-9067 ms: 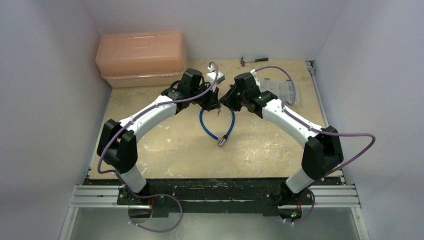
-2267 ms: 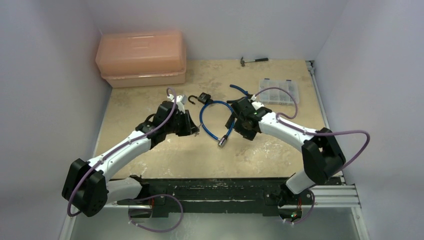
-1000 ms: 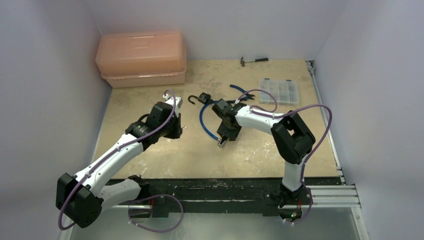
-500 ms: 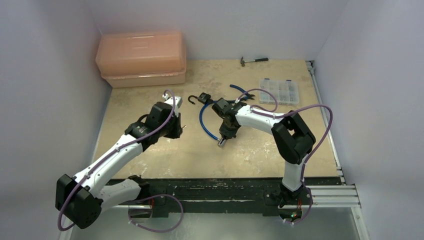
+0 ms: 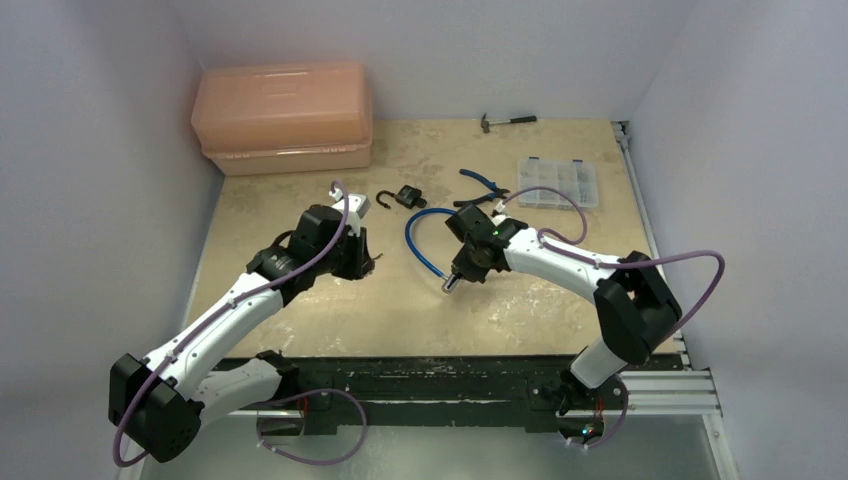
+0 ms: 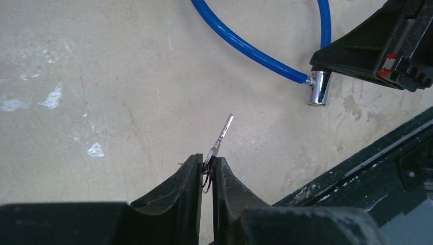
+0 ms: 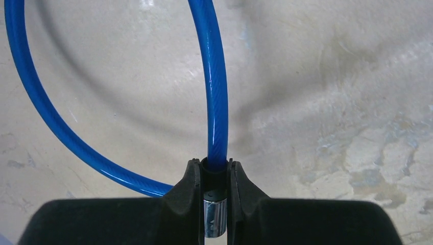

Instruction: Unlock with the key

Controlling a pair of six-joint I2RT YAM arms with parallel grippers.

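The tiny key is pinched by its black head in my left gripper, which is shut on it; the silver blade sticks out past the fingertips above the table. From above, the left gripper hovers left of the blue cable loop. My right gripper is shut on the blue cable's black collar, and the chrome end lies between its fingers. In the left wrist view that chrome end shows off to the right of the key's tip. The small black padlock lies farther back on the table.
An orange toolbox stands at the back left. A hammer, blue-handled pliers and a clear parts organiser lie at the back right. The black front rail runs along the near edge.
The right gripper has closed on the cable end and shifted it slightly right, its elbow swinging outward. The left gripper with the key has moved to the left.
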